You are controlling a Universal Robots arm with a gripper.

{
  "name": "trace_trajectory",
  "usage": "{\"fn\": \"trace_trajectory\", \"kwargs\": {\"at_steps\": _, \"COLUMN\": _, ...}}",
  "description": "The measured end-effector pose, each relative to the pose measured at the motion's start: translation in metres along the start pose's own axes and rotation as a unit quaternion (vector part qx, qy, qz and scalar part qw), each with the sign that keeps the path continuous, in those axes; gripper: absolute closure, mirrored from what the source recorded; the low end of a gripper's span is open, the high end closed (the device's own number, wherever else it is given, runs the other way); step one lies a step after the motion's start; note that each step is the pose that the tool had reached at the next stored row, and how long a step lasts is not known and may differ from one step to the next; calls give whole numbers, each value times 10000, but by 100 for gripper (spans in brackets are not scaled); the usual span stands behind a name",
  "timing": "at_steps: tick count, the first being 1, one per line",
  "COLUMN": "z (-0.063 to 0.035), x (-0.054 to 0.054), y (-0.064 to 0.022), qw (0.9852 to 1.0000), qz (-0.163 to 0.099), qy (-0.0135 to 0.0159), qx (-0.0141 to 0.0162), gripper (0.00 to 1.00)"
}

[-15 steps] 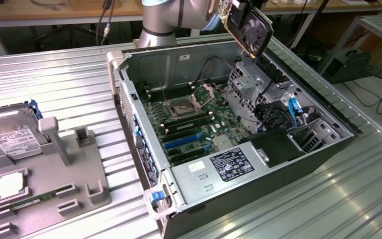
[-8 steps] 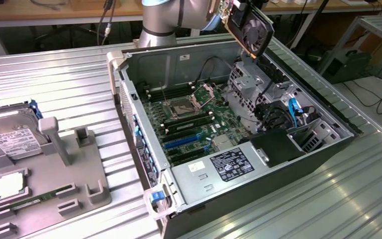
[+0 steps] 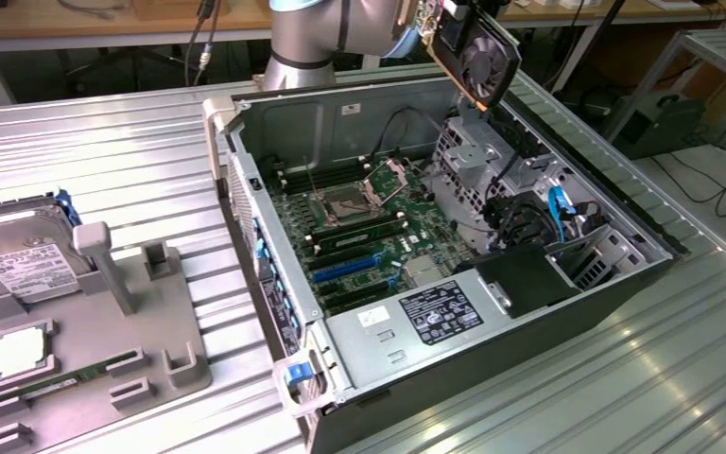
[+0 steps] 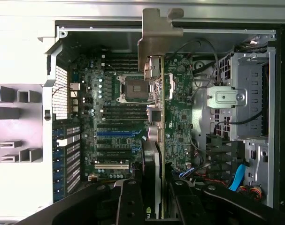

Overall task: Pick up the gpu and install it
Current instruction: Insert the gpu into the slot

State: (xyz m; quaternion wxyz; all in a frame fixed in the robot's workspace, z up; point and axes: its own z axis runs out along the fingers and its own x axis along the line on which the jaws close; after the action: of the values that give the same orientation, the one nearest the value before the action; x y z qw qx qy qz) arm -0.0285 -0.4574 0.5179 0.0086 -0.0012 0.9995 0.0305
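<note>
The gpu (image 3: pixel 480 52) hangs in the air above the far rim of the open computer case (image 3: pixel 490 378), tilted, with its black fan cooler facing the exterior view's right. In the wrist view the gpu (image 4: pixel 173 112) appears edge-on, green board showing and its silver end bracket (image 4: pixel 158 35) at the far end. My gripper (image 4: pixel 154 190) is shut on the card's near edge, one black finger (image 4: pixel 128 201) on each side. Below the card lies the motherboard (image 4: pixel 109 117) with its blue expansion slots (image 4: pixel 115 133).
A grey fixture (image 3: pixel 124 331) at the exterior view's left holds a silver hard drive (image 3: pixel 23 260), a processor (image 3: pixel 19 352) and a thin memory stick (image 3: pixel 67 383). Inside the case are a metal drive cage (image 3: pixel 476 161), blue cables (image 3: pixel 559 203) and a labelled power supply (image 3: pixel 445 312).
</note>
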Motion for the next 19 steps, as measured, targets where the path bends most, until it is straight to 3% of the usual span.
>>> {"fn": "trace_trajectory", "kwargs": {"at_steps": 6, "z": 74, "x": 1, "y": 0, "qw": 10000, "qz": -17, "qy": 1, "qx": 0, "gripper": 73}}
{"fn": "trace_trajectory", "kwargs": {"at_steps": 10, "z": 98, "x": -2, "y": 0, "qw": 9994, "qz": -356, "qy": 21, "qx": -6, "gripper": 73}}
{"fn": "trace_trajectory", "kwargs": {"at_steps": 12, "z": 110, "x": -5, "y": -1, "qw": 9976, "qz": -694, "qy": 42, "qx": -11, "gripper": 73}}
{"fn": "trace_trajectory", "kwargs": {"at_steps": 15, "z": 118, "x": -7, "y": -1, "qw": 9952, "qz": -981, "qy": 60, "qx": -17, "gripper": 73}}
{"fn": "trace_trajectory", "kwargs": {"at_steps": 19, "z": 122, "x": -7, "y": -2, "qw": 9904, "qz": -1376, "qy": 84, "qx": -23, "gripper": 73}}
